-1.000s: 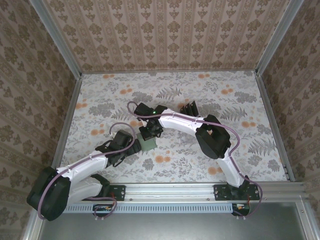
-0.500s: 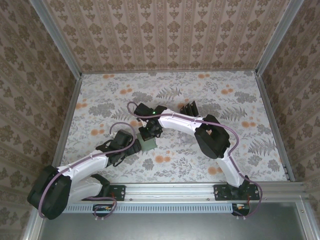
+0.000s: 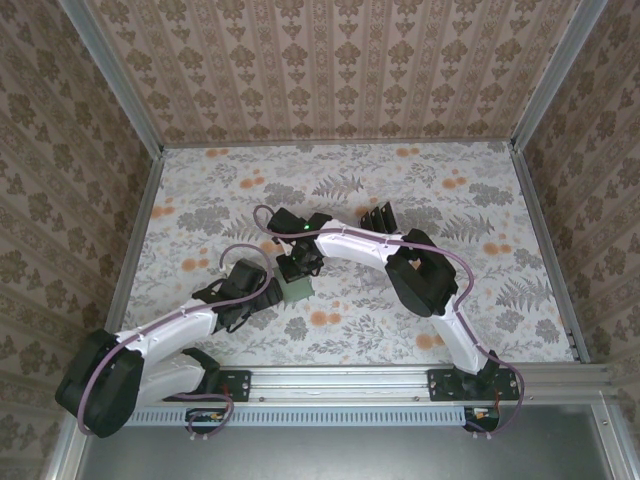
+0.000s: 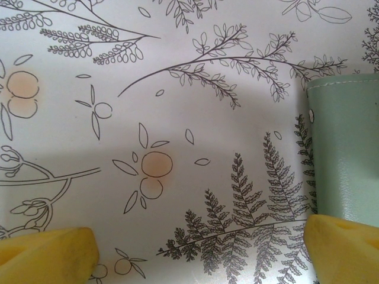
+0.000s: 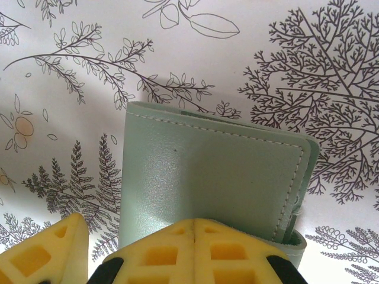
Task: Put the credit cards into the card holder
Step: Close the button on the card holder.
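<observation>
**Top view.**
- Table (image 3: 480, 190): covered in a flowered cloth.
- Card holder (image 3: 296, 291): a grey-green square lying flat near the middle, between the two wrists.
- Left gripper (image 3: 268, 296): just beside the holder's left edge.
- Right gripper (image 3: 300, 264): over the holder's far edge. You cannot read either pincer from up here.
- Credit cards (image 3: 378, 215): a small cluster of dark upright slats behind the right arm, well apart from the holder. These are probably the cards, but they are too small to count, and you cannot see what props them.

**Left wrist view.**
- Yellow fingertips (image 4: 47, 254): one at each lower corner, spread wide, with only cloth between them.
- The holder's stitched edge comes in at the right, touching or just beside the right-hand tip. Most of the holder is cut off.

**Right wrist view.**
- The holder is closed, cover up, with a tab at its right side.
- Yellow pads (image 5: 195, 251): pressed together at the holder's near edge, so the pincer is closed. Whether it pinches the cover or only rests on it is hidden from you.

**Judgement.**
- You hold no card.
- The step in hand looks like steadying or opening the holder.
- The next move calls for parting the cover without sliding the holder, then fetching a card.
</observation>
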Robot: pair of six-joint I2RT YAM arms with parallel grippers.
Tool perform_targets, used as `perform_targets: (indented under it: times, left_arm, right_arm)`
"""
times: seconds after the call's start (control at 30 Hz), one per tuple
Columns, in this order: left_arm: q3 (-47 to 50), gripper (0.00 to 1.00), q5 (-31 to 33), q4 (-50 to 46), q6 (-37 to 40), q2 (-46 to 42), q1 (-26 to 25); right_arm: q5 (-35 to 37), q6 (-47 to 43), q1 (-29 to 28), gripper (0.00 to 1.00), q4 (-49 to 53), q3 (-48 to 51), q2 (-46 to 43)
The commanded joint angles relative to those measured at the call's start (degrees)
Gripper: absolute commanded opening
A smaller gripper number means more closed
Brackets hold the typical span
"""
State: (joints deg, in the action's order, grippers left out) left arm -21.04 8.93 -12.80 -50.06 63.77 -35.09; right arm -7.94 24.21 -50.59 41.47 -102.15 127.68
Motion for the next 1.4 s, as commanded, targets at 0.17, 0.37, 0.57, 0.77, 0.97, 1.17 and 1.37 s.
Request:
perform_targets:
  times: [0.17,0.37,0.57,0.77,0.97,1.17,1.37]
  left_arm:
    - [4.34,0.96,-3.79,6.66,1.2,5.4,1.25]
    - [4.19,0.96,-3.79,6.39,1.24,5.31,1.25]
    - [3.95,0.96,-3.6,5.86,1.47,5.06,1.25]
    - [3.55,0.96,-3.51,5.16,1.62,4.97,1.3]
    - [2.79,0.96,-3.35,4.16,1.68,4.32,1.3]
    - [-1.82,0.98,-2.59,0.51,4.36,1.14,2.32]
    - [-11.26,1.0,0.4,-5.63,10.93,-2.67,6.79]
  right_arm:
    - [-0.42,1.82,0.27,0.0,-2.24,6.03,-0.12]
    - [-0.19,3.71,1.05,0.0,-6.22,13.02,-2.3]
    - [-0.73,7.26,2.43,0.0,-12.93,22.01,-4.08]
    - [-1.41,9.72,2.92,0.0,-17.19,27.29,-3.59]
    - [-4.22,9.61,3.51,0.01,-18.5,25.37,-4.32]
    - [-10.21,9.84,4.84,0.43,-20.38,14.09,-5.9]
    - [-12.52,11.27,7.57,0.83,-21.91,4.53,-10.33]
